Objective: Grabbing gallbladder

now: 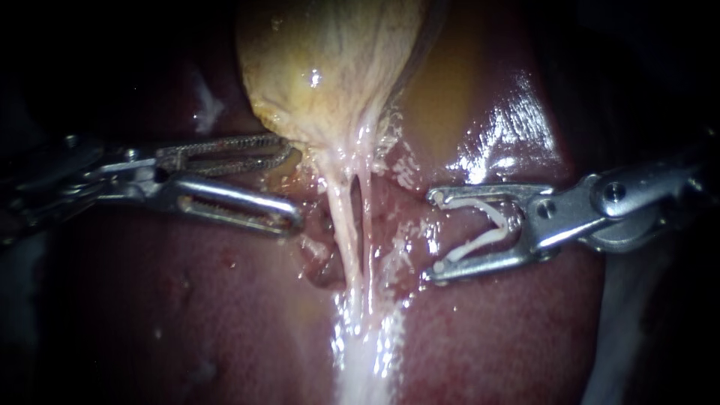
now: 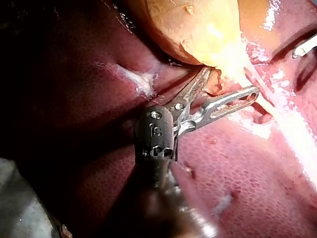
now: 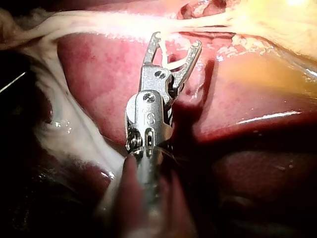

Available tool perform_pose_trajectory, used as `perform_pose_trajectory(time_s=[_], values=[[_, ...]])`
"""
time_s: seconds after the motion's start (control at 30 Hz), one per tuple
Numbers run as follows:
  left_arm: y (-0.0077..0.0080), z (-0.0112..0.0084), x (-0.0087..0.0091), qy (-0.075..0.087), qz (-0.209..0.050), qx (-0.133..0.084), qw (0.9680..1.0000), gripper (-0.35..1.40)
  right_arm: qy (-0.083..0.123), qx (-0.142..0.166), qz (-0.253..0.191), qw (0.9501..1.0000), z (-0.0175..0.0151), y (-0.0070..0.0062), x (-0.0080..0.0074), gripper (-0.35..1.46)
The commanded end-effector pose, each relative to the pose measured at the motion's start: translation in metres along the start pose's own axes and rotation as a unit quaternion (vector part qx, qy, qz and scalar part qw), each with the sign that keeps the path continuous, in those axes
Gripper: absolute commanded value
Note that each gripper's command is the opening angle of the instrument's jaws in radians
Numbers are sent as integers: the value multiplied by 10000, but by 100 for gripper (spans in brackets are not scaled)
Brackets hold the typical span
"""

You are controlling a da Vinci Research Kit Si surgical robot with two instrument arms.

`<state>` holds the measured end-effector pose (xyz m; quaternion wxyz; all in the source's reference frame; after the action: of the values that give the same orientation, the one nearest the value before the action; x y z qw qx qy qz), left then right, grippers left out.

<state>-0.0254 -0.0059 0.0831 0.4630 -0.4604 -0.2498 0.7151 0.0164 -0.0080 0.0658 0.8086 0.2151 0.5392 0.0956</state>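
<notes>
gallbladder (image 1: 330, 60) sits at the top centre of the endoscope view, a yellow-tan sac lying on the dark red liver (image 1: 187, 315). it narrows downward into 2 pale strands (image 1: 346, 225) that run side by side over the liver toward the lower edge of the view, with a thin dark slit between them.

we note the left instrument (image 1: 294, 184) coming in from the left, level with the sac's lower end. its 2 jaws stand apart with a clear gap and grip nothing. the upper jaw reaches the underside of the gallbladder; we cannot tell whether it touches. the lower jaw lies over the liver just beside the strands. in the left wrist view the same instrument (image 2: 230, 82) shows 1 jaw pointing at the edge of the gallbladder (image 2: 198, 29) and the other angled toward the pale strand ahead of it.

the right instrument (image 1: 433, 235) comes in from the right, on the far side of the strands, near them but apart. its jaws are spread wide and carry a white clip (image 1: 496, 217) bent in a v, 1 leg lying along each jaw. in the right wrist view the instrument (image 3: 177, 39) holds the clip (image 3: 171, 63) the same way, with the tips close to the pale strand that crosses ahead of them over the liver (image 3: 99, 74).
</notes>
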Motion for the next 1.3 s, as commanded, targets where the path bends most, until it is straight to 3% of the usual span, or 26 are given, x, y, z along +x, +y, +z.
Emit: perform_pose_trajectory(time_s=[0.03,0.43,0.67,0.8,1.3], values=[[-1,0,1,7,-4,15,10000,66,-1,-3,1,10000,0,0,0,50],[-1,4,4,6,-221,24,9998,12,-1,-8,4,10000,2,0,1,50],[-6,0,3,-15,-271,21,9996,12,-1,-9,4,10000,3,0,1,50],[-7,-6,2,-96,-263,58,9996,-35,-1,-10,4,10000,3,0,1,50],[9,-22,11,-249,-351,134,9990,-35,-1,-10,4,10000,3,0,1,50]])
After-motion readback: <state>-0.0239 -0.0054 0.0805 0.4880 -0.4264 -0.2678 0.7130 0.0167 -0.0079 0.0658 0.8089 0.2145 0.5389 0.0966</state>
